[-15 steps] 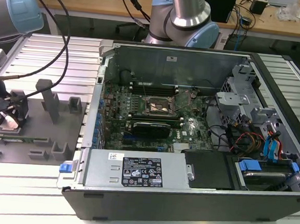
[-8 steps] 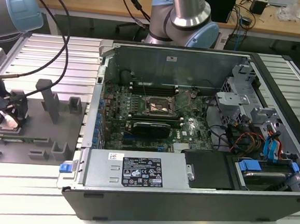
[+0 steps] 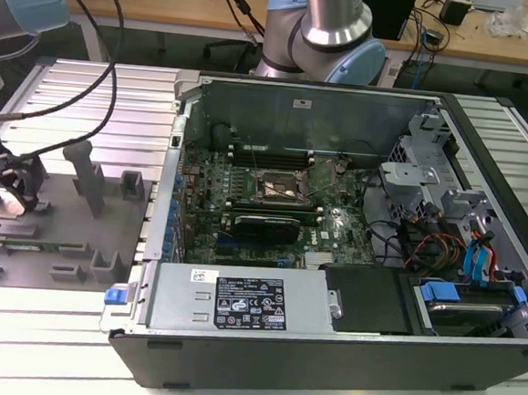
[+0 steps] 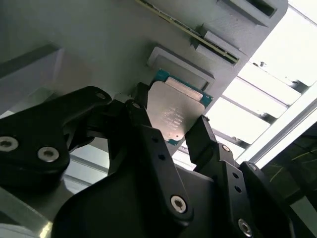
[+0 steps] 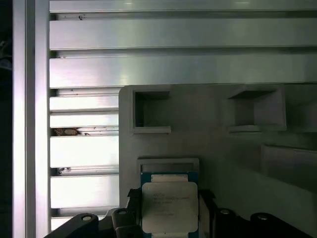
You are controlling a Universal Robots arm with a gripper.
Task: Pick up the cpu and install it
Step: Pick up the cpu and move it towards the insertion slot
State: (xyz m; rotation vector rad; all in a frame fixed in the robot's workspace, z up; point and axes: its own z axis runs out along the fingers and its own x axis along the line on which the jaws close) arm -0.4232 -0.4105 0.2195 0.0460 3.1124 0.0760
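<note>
The bench is a ribbed aluminium table point(image 3: 51, 345) with wooden desks point(image 3: 495, 46) and loose cables behind it at twelve o'clock. An open computer case point(image 3: 298, 109) lies on the table in the middle of the exterior view. Its motherboard point(image 3: 246, 196) faces up, and the dark socket point(image 3: 283, 188) sits near the board's centre. At nine o'clock from the case is the grey fixture tray point(image 3: 53, 208), and the gripper point(image 3: 13, 191) is down over the tray's far nine o'clock end. The arm point(image 3: 333, 20) rises at twelve o'clock.

The exterior view gives the whole layout but little of the fingers. In the first wrist view the cpu point(image 5: 170, 206) shows its silver top and green rim, just beside a shallow square pocket in the tray, with a black finger against each of two opposite edges. The second wrist view shows the same grip from a lower slant: both fingers point(image 4: 143, 124) are closed on the chip's sides, clamping it. I cannot tell whether the chip is clear of the tray.
</note>
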